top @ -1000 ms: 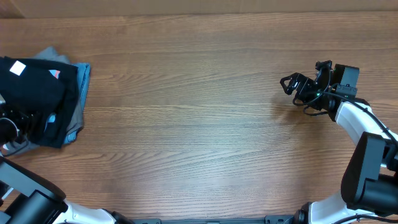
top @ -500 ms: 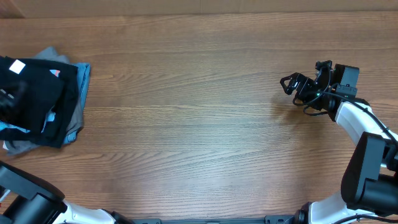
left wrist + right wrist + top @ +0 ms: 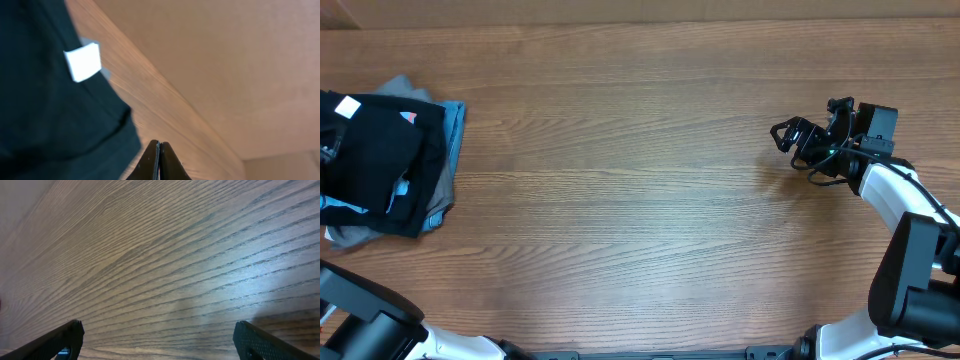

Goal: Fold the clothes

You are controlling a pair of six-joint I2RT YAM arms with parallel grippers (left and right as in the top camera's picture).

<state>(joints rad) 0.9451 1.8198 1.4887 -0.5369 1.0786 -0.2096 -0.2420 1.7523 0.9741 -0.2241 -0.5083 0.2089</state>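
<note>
The clothes point(image 3: 380, 160) lie as a folded black garment on top of a small pile at the table's far left. Its white neck tag point(image 3: 348, 108) faces up. In the left wrist view the black fabric point(image 3: 45, 115) fills the left side, with the tag point(image 3: 83, 61) above it. My left gripper point(image 3: 159, 150) is shut with nothing between its fingers, its tips over bare wood just beside the garment's edge. In the overhead view it is hard to make out at the left edge. My right gripper point(image 3: 790, 138) stands wide open over bare table at the right, holding nothing point(image 3: 160, 340).
A light blue garment point(image 3: 455, 125) and a grey one point(image 3: 438, 212) stick out from under the black one. The wooden table point(image 3: 640, 200) stretches between the pile and the right arm. A tan wall point(image 3: 225, 60) rises behind the table's far edge.
My left gripper has moved from the pile's near left corner toward the far side along the left edge. Blue fabric now shows where it was. The right arm has not moved.
</note>
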